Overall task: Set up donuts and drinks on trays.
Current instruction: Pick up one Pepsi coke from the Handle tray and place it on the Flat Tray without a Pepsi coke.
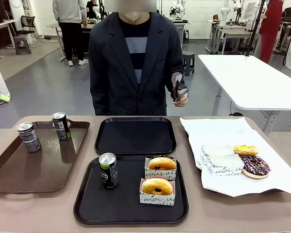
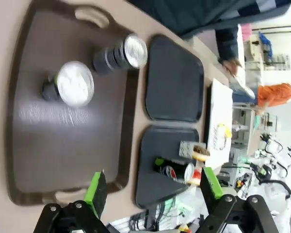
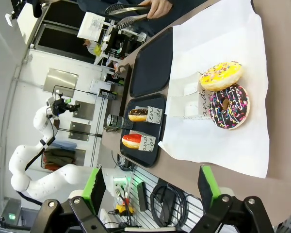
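Left gripper [image 2: 153, 187] and right gripper [image 3: 150, 183] hover spread, empty: the near matte black plastic tray [image 1: 123, 206] holds a slim dark can [image 1: 108, 170] and two golden ring donuts [image 1: 157, 186], while its far twin [image 1: 136, 137] awaits filling.

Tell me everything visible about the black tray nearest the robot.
The near black tray is matte and plastic-looking, rectangular with rounded corners and a raised rim, lying flat on the tan table. A dark can stands upright at its left. Two donuts, one chocolate-glazed and one red-glazed, in white script-printed paper holders sit at its right, one behind the other. Its far rim lies right by the second black tray, and the brown tray is to its left.
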